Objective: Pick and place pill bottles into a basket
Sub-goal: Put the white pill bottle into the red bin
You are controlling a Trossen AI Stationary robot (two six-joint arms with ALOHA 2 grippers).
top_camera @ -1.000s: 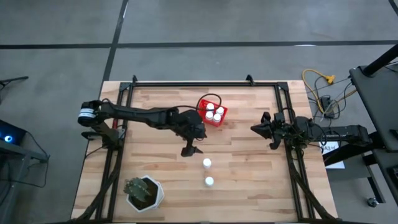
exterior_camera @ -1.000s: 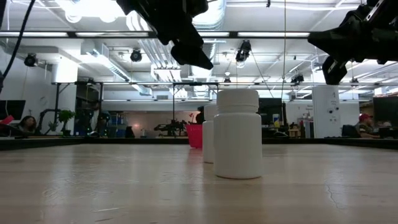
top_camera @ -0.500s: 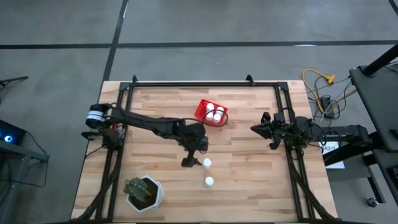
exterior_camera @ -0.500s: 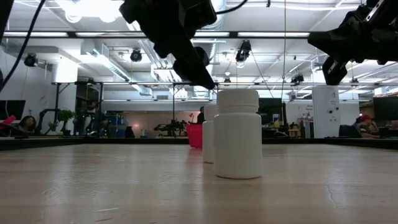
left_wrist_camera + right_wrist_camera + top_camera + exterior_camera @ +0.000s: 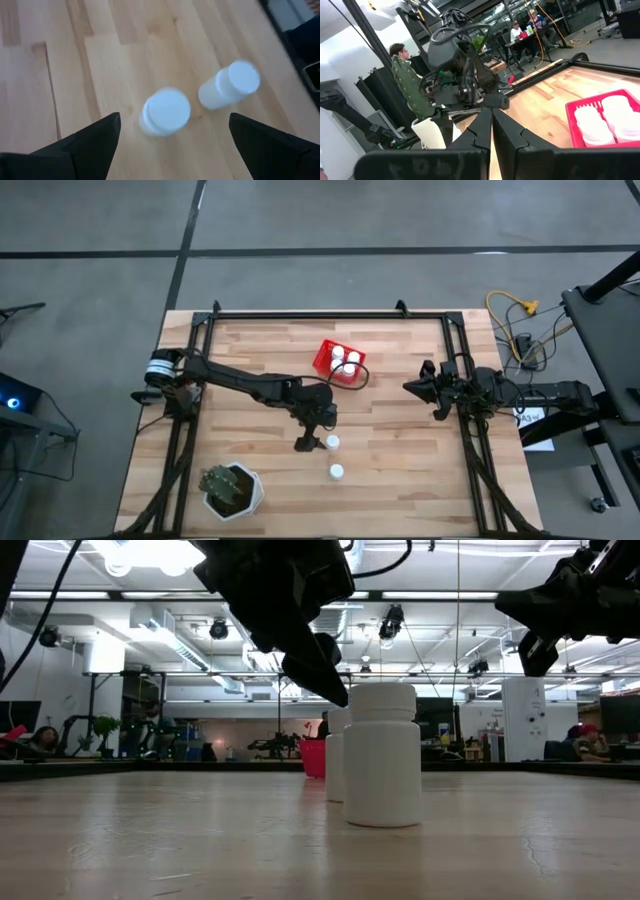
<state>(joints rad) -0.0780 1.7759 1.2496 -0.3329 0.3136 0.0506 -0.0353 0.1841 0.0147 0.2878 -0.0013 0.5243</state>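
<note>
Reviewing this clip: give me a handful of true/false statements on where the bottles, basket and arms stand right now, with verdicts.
1. Two pill bottles stand upright on the table. True.
2. The red basket is empty. False: white bottles sit in it.
3. The left end effector is open, poised over a bottle. True.
4. The right end effector holds a bottle. False: it is shut on nothing, waiting at the table's right edge.
5. The plant pot lies inside the basket. False: it stands at the table's near left corner.
</note>
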